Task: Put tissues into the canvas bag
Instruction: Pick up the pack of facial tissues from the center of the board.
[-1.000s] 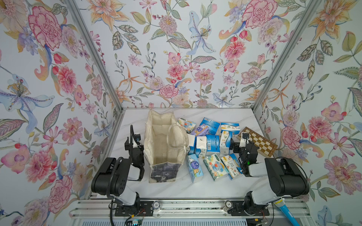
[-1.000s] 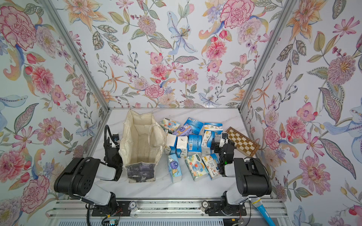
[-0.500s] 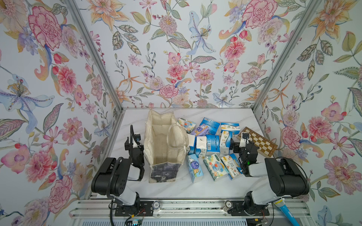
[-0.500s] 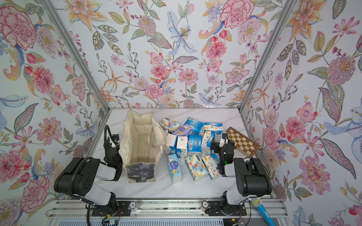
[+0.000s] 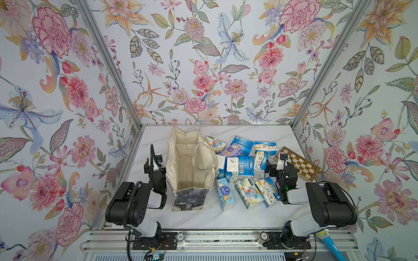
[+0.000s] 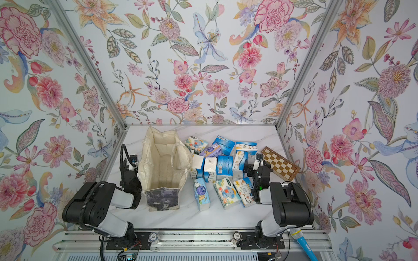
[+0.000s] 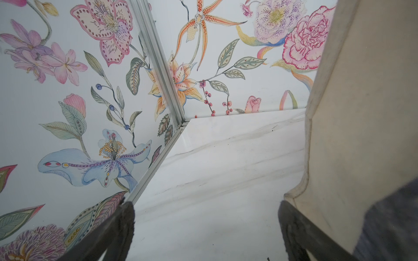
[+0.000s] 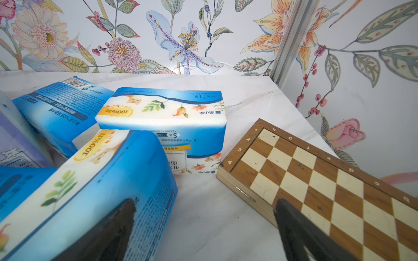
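The canvas bag (image 5: 181, 144) stands open and apparently empty on the left arm's side of the marble table (image 5: 226, 214). The tissues (image 5: 245, 162) are heaped just beside it, about a dozen packs that look light, squashy and slick-wrapped, probably best pinched across the narrow width. The left gripper (image 7: 207, 210) waits beside the bag's outer wall and the right gripper (image 8: 204, 203) sits between a blue pack and the chessboard (image 8: 316, 180), both with fingers spread wide and holding nothing. Nothing appears to have shifted from a second earlier.
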You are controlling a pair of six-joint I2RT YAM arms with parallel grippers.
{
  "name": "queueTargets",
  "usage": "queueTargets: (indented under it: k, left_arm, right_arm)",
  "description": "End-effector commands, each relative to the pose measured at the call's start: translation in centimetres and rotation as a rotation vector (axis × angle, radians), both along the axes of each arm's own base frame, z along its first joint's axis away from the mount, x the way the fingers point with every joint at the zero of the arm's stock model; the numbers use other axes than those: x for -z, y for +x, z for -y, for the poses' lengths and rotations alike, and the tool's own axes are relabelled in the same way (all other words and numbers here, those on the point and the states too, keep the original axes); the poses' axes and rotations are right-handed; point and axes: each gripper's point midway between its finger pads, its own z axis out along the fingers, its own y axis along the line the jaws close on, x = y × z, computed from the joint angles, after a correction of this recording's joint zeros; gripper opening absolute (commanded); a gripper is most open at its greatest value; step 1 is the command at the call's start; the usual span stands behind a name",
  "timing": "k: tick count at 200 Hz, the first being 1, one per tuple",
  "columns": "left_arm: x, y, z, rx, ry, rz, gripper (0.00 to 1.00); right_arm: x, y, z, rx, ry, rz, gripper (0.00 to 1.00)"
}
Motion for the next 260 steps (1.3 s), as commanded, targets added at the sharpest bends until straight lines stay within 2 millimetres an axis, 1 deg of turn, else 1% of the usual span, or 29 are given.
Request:
queueTargets:
  k: [1, 191, 237, 258, 260]
  left_arm:
    - [-0.27, -0.15, 0.20, 0.010, 0.003, 0.018, 0.99]
    - [-0.26, -0.16, 0.25, 0.012, 0.003, 0.018, 0.99]
    - [-0.12, 0.13, 0.39, 0.035, -0.007, 0.010, 0.99]
    - [-0.18, -0.37, -0.46, -0.013, -0.021, 0.019, 0.96]
    - [-1.03, -0.54, -0.59, -0.019, -0.025, 0.045, 0.96]
  right_arm:
    - [-0.68, 0.48, -0.49, -0.018, 0.015, 0.022, 0.99]
    - [-0.69, 0.47, -0.49, -0.018, 0.015, 0.022, 0.99]
    - [-0.71, 0.49, -0.49, -0.019, 0.015, 0.023, 0.99]
    - [-0.71, 0.48, -0.47, -0.018, 0.015, 0.023, 0.99]
    - [-0.73, 0.49, -0.45, -0.018, 0.014, 0.023, 0.99]
